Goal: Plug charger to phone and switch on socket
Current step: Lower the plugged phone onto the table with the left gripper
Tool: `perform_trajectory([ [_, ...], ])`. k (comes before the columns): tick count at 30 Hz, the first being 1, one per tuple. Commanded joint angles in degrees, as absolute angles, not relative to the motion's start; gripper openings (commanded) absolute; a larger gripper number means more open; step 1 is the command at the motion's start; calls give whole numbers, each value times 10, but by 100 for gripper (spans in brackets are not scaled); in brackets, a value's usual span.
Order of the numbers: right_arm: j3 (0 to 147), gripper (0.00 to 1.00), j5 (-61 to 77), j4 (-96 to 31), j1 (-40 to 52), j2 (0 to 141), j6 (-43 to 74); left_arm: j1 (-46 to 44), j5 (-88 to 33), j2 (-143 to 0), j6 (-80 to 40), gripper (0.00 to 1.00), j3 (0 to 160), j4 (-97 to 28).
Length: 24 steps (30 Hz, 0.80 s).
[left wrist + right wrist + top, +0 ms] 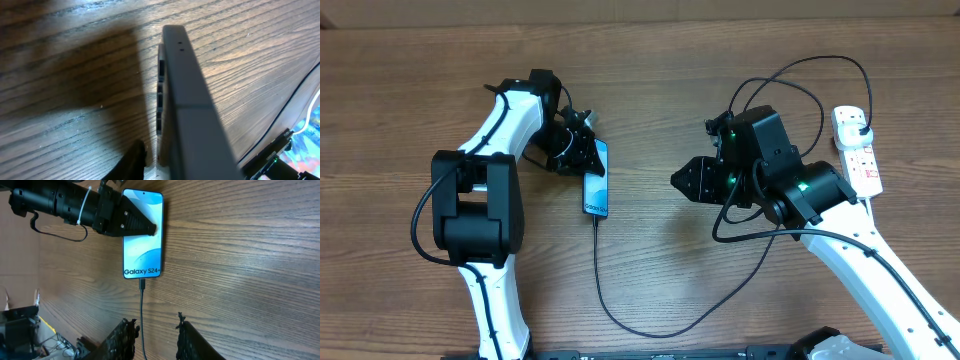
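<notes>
Left gripper (588, 158) overlaps the phone (143, 255) — grip cannot be told; right gripper (156, 324), spread and empty, hangs above the bare table.

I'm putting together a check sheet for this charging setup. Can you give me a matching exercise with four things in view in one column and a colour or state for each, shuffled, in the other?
Things:
1. phone
2. charger
3. socket
4. right gripper

Colours or states:
A. white, with reddish markings
B. open, holding nothing
C. screen lit, light blue
D. thin and black, tip plugged into the phone

Pairs: 1-C, 2-D, 3-A, 4-B.
</notes>
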<state>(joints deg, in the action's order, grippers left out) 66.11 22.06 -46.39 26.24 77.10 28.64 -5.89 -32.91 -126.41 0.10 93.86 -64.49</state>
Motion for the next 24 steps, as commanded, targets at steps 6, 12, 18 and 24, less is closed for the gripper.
perform_trajectory([
  [6, 674, 30, 215, -462, 260, 766, 285, -55, -325, -1254, -2, 27, 939, -656],
  [12, 674, 30, 215, -462, 260, 766, 285, -55, -322, -1254, -3, 22, 939, -660],
  [18, 674, 30, 215, -462, 260, 766, 285, -55, -324, -1254, -5, 22, 939, -661],
  [24, 674, 30, 215, -462, 260, 766, 285, -56, -324, -1254, -5, 32, 939, -662],
])
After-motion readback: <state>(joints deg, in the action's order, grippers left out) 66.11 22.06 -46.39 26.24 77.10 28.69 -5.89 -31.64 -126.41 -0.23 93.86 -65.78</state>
